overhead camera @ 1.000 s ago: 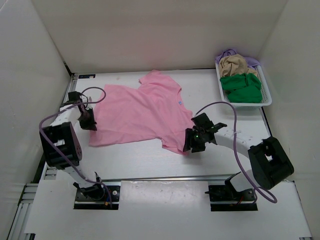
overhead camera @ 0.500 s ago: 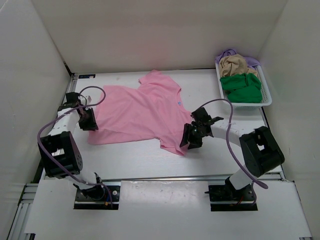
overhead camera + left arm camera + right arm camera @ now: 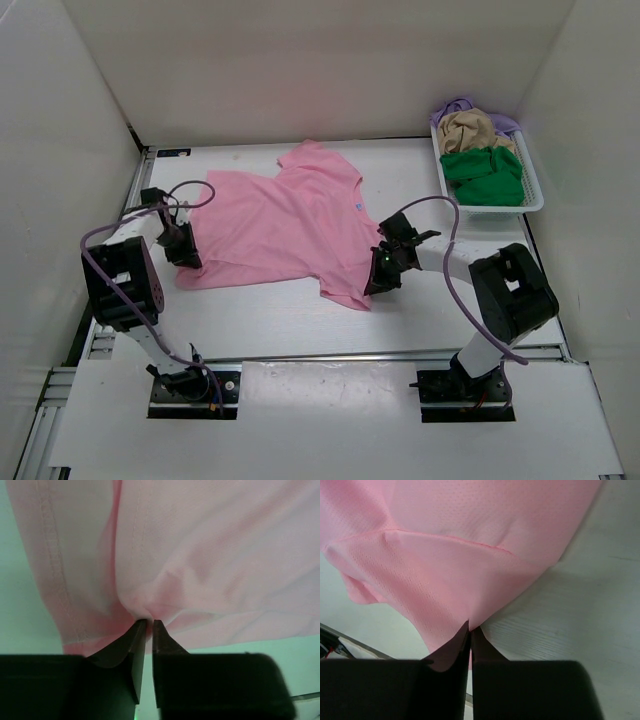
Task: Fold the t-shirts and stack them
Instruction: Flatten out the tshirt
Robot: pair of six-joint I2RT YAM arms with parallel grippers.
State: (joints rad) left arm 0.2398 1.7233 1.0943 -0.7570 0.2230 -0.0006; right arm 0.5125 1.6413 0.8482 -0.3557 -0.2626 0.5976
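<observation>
While the pink shirt [image 3: 280,225] lies spread flat on the table [image 3: 300,320], no fold shows in it yet. The left gripper [image 3: 183,250] is pinched shut on its left edge, the right gripper [image 3: 380,275] on its near right corner. The green shirt [image 3: 485,175], tan shirt [image 3: 475,128] and purple shirt [image 3: 455,104] sit bunched in the basket [image 3: 535,195] far right. All four need folding and stacking.
</observation>
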